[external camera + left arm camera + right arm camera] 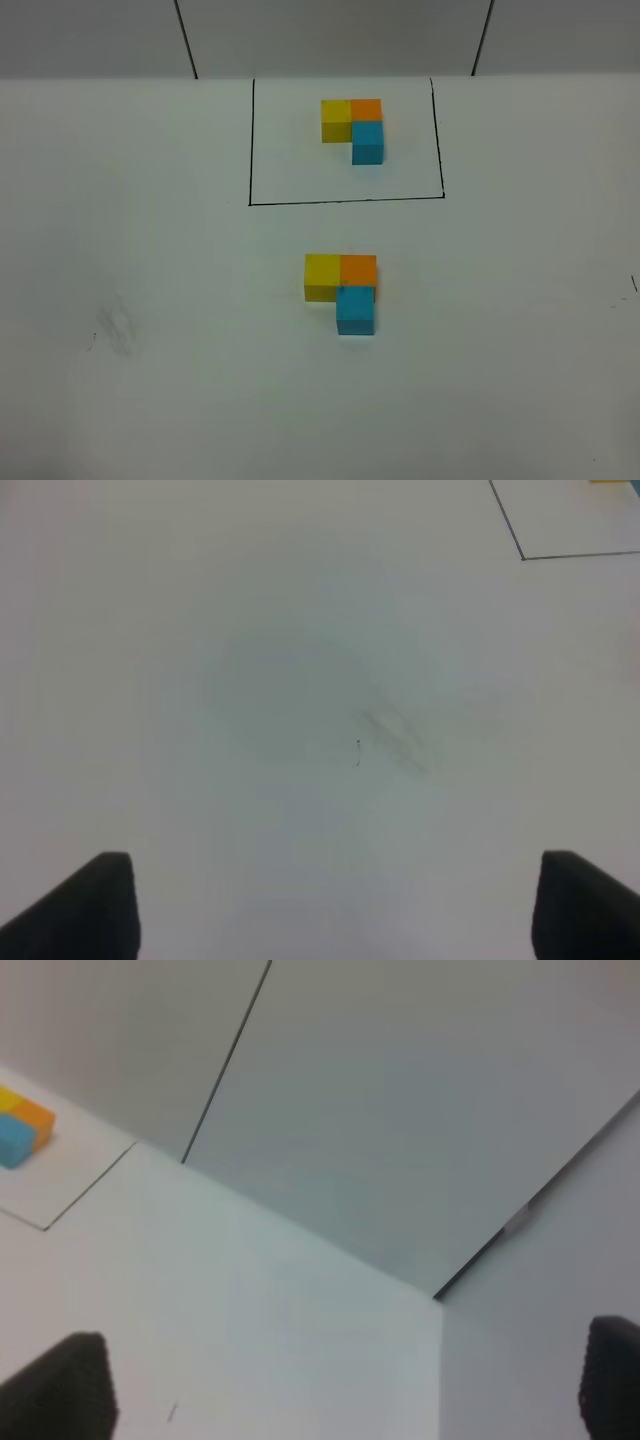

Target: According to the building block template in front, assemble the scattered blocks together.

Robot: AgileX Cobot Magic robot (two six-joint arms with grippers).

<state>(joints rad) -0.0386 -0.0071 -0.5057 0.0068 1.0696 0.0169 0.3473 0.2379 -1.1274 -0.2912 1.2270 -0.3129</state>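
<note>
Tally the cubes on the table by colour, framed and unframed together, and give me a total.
Yellow cubes: 2, one in the building block template, one in the unframed trio
Orange cubes: 2, template, unframed
Light blue cubes: 2, template, unframed
Total: 6 cubes

Left gripper (335,905): jaws spread wide, nothing held between them. Right gripper (350,1390): jaws likewise parted, nothing gripped.
</note>
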